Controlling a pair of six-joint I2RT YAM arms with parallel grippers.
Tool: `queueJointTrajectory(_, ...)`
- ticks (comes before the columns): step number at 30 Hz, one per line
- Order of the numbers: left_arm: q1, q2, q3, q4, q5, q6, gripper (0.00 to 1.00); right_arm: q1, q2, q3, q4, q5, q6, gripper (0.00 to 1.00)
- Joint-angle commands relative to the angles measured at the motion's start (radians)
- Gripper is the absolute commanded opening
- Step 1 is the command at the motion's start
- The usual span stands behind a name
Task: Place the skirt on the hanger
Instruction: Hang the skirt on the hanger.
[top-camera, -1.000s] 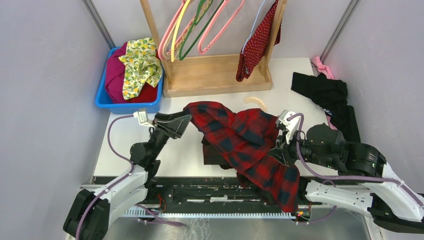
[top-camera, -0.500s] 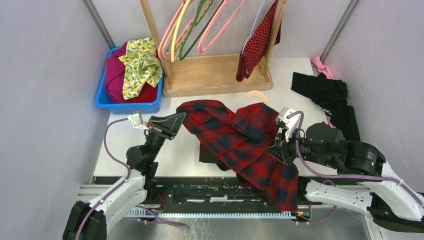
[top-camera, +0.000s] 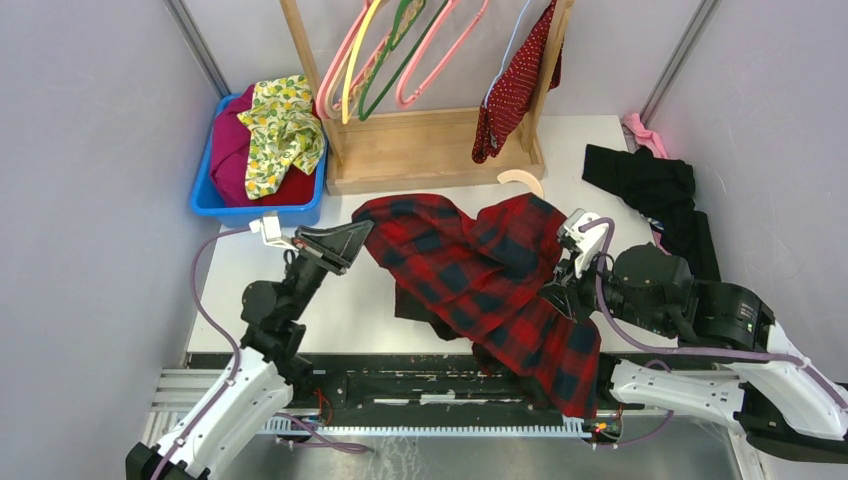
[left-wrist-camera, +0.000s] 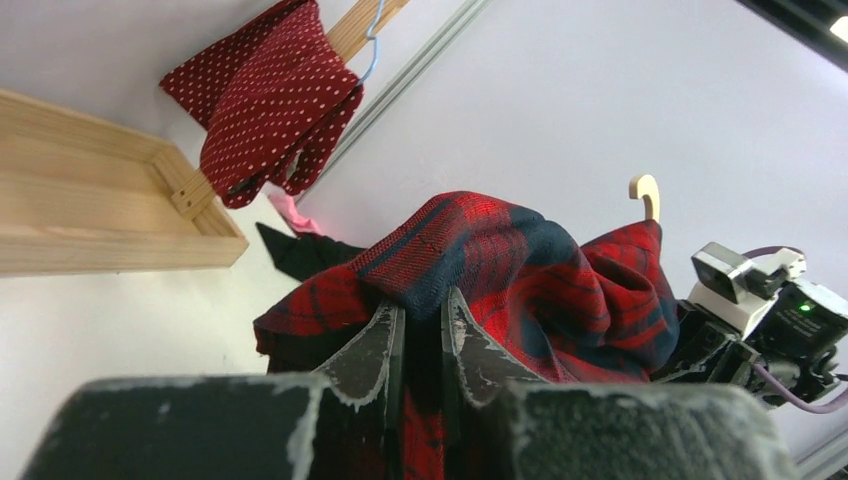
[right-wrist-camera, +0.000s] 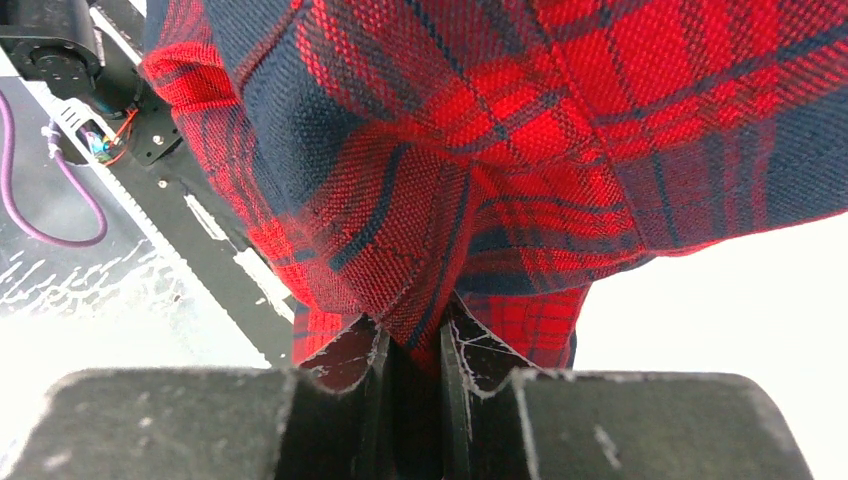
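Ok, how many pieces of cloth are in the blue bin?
3: a lemon-print cloth on top, and a magenta cloth and a dark red cloth beneath it, filling the blue bin. More may be hidden underneath.

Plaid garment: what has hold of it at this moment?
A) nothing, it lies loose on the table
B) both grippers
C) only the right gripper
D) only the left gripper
B: the left gripper is shut on one folded edge of the plaid garment, and the right gripper pinches another fold of it, as each wrist view shows.
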Motion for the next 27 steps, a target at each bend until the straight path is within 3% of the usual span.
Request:
queueJointTrajectory(1, 0.005, -0.031, 0.046, -0.15, -0.027, 0.112, 0.03, 0.002, -0.004, 0.077, 0.081, 0.123, 0.01, 0.01)
queueJointTrajectory(8, 0.006, -0.067, 0.143, -0.404, -0.147, 0.185, 0.03, 0.001, -0.014, 0.093, 0.072, 0.115, 0.008, 0.01)
queueJointTrajectory(27, 0.005, -0.047, 0.207, -0.495, -0.272, 0.293, 0.04, 0.001, -0.073, 0.075, 0.086, 0.003, 0.01, 0.01)
